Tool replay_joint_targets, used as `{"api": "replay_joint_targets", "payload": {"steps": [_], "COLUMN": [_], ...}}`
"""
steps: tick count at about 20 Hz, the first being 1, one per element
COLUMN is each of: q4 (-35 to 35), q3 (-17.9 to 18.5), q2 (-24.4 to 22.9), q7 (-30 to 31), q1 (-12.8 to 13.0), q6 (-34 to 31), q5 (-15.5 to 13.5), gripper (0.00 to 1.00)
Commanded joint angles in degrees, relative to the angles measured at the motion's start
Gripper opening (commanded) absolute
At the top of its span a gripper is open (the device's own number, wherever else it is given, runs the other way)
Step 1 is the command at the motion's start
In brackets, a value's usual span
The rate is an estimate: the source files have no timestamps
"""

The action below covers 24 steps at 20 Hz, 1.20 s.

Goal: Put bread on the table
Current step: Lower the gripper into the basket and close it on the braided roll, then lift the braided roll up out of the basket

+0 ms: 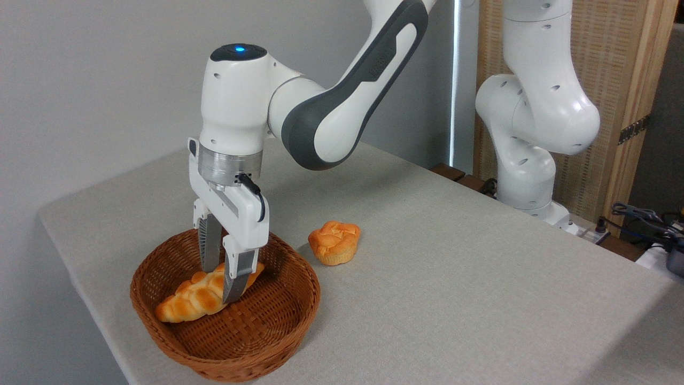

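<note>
Lower left of frame: basket holds the bread. Claw straddles its right half, fingers on either side; whether they are clamped on the loaf cannot be told. Lift vertically, clear the rim, then lower onto bare worktop, avoiding the bun beyond.

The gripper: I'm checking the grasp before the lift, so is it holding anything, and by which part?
The gripper straddles the bread in the basket, fingers on either side of its right half. Whether it is clamped yet cannot be told.
</note>
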<state>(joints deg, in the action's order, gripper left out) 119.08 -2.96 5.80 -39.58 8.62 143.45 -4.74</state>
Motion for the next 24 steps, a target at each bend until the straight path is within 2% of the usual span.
{"api": "replay_joint_targets", "payload": {"steps": [1,6,10,12,17,21,24], "q4": [-0.08,-0.16,-0.6,-2.61,-9.91,-12.11,-12.12], "q3": [0.06,0.15,0.67,0.76,1.73,1.99,2.35], "q2": [0.35,0.35,-0.18,-0.53,-0.7,-1.93,-2.9], "q7": [0.65,0.65,1.0,0.91,0.56,0.56,0.38], "q1": [-0.09,-0.09,-0.09,-0.18,-0.18,-0.18,0.0], "q6": [1.75,1.75,1.22,-2.1,-15.46,-20.65,-21.63], "q5": [-0.36,-0.36,-0.8,-2.55,-2.73,-2.82,-3.0], "gripper": [0.54,0.45,0.44,0.43,0.43,0.43,0.43]}}
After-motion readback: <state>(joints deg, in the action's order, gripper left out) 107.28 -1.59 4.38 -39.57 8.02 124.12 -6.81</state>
